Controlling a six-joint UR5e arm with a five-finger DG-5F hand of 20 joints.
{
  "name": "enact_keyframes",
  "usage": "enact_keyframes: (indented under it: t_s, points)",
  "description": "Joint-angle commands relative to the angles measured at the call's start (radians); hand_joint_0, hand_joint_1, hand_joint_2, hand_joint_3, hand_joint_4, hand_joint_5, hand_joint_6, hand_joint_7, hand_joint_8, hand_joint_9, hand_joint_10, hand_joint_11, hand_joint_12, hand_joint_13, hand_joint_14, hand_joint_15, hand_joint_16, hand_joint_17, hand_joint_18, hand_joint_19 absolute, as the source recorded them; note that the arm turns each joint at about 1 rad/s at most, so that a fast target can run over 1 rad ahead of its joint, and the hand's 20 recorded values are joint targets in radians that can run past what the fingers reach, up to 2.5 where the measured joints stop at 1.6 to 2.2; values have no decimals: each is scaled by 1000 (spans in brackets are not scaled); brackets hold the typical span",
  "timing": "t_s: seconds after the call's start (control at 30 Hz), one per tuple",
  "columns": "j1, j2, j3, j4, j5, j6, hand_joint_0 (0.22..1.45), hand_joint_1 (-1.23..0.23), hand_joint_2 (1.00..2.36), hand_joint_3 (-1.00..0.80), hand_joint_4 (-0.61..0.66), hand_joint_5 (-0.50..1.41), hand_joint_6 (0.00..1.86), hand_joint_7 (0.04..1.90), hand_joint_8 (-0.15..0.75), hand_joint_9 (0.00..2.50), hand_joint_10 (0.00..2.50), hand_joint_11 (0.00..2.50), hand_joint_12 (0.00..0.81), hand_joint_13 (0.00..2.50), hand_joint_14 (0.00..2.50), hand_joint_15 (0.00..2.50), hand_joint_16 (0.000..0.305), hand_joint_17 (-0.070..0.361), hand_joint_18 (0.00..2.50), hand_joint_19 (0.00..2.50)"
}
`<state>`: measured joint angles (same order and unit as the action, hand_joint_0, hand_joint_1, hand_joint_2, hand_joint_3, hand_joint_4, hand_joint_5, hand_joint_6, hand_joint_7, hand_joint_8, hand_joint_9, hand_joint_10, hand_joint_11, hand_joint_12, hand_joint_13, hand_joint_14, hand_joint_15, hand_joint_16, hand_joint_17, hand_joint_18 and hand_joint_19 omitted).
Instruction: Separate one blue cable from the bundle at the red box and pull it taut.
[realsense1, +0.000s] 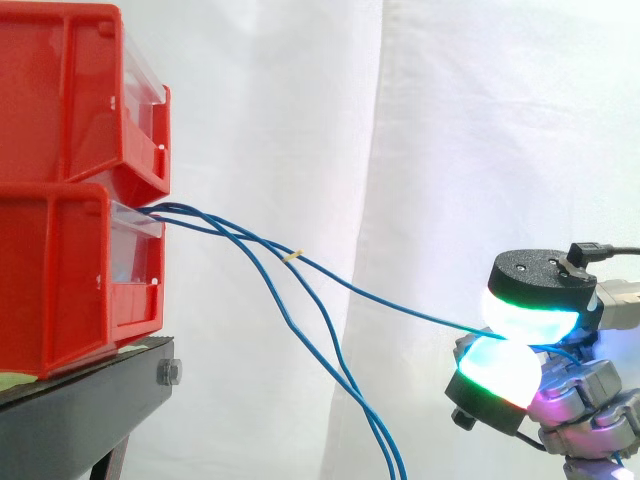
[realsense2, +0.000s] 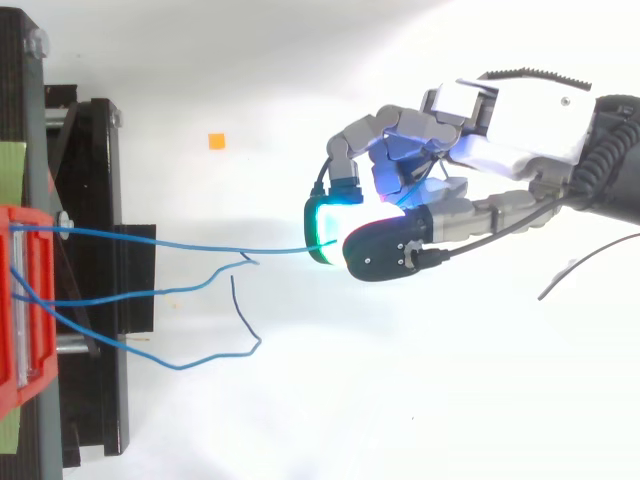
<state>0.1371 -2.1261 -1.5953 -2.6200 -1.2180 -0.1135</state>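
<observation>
Slanting straight, blue cable (realsense1: 400, 298): red box (realsense1: 60, 270) to pinching fingers (realsense1: 530, 315).

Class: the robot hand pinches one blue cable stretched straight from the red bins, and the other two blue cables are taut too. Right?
No. The other two blue cables hang slack, as the side view shows. The robot hand does pinch one blue cable stretched straight from the red bins.

The black stand (realsense1: 95, 400) is seen at the left, and the lower red bin (realsense1: 60, 270) is set directly on its top. The upper red bin (realsense1: 70, 90) is stacked on that one. A bolt (realsense1: 168, 373) is fixed in the stand's front edge.
</observation>
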Motion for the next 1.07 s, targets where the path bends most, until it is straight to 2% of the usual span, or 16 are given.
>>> enact_keyframes:
  t_s: [0.0,1.03]
  points:
    - [1,0,0,0,0,0,659,-807,1002,161,-270,-108,906,1391,295,538,2500,2161,460,813,2500,1709,60,134,1127,796]
    - [1,0,0,0,0,0,658,-802,1003,166,-262,-108,905,1402,298,536,2500,2168,455,826,2500,1740,59,133,1138,816]
